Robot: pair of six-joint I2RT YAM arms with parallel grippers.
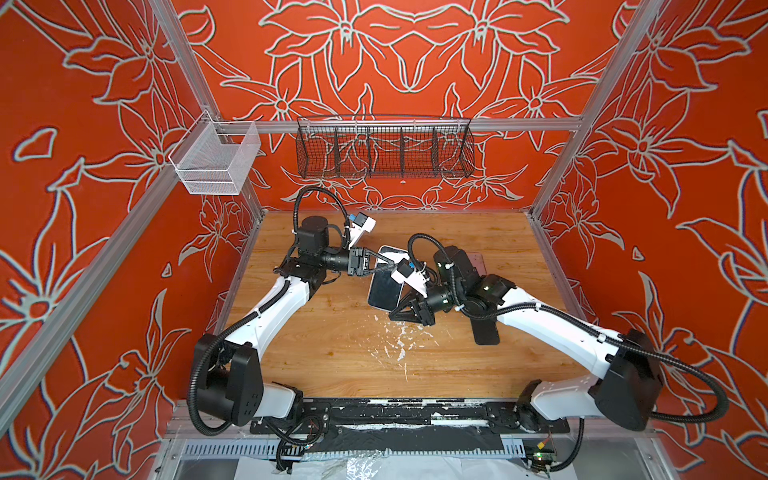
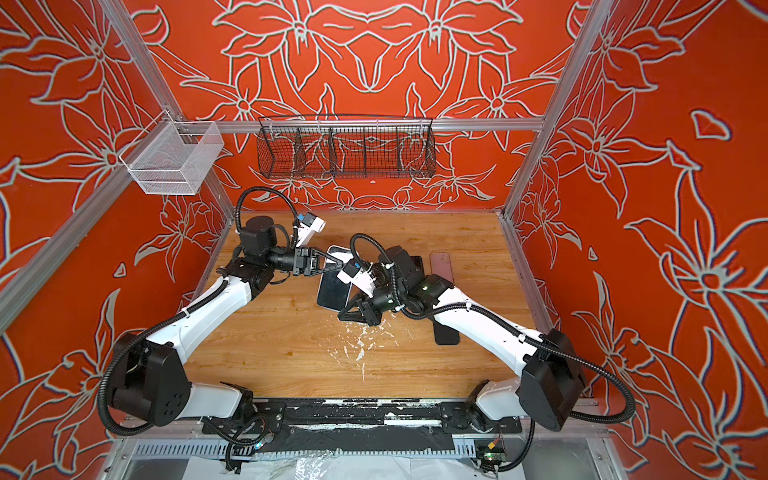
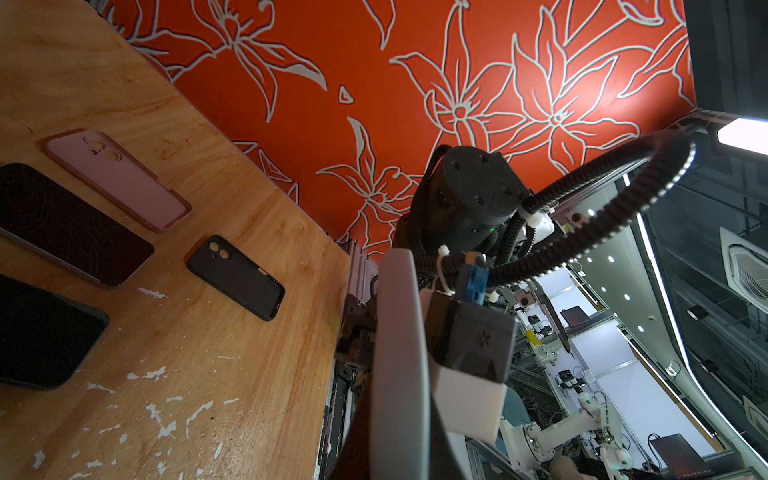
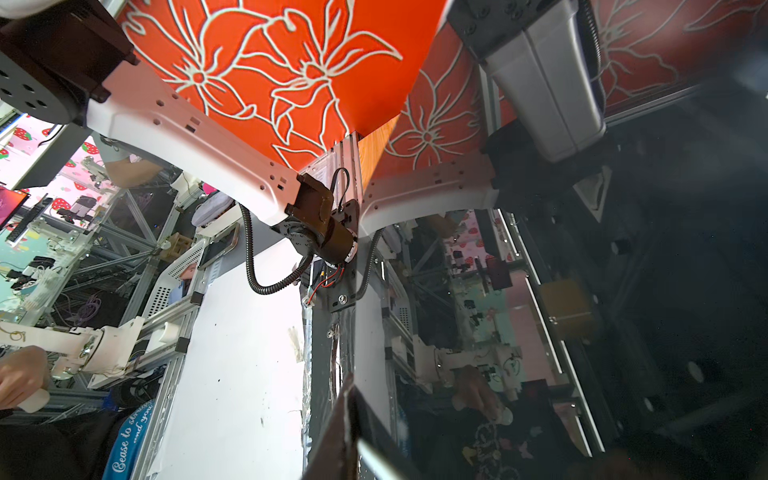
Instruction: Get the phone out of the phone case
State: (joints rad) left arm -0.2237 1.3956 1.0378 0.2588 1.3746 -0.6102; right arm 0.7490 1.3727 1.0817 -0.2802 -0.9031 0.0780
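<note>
tightly, left fingers [image 1: 382, 258] and right fingers [image 1: 405, 311] pinch phone [image 1: 384, 289].

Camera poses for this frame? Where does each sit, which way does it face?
Top views: high at the front, looking down at table and back wall; left arm, right arm, left claw and right claw at the phone.
Left wrist: on left arm, faces the right wall across the table; right arm, phone edge.
Right wrist: on right arm, faces front-left; left arm, phone screen.
Shared: phone in every view.
</note>
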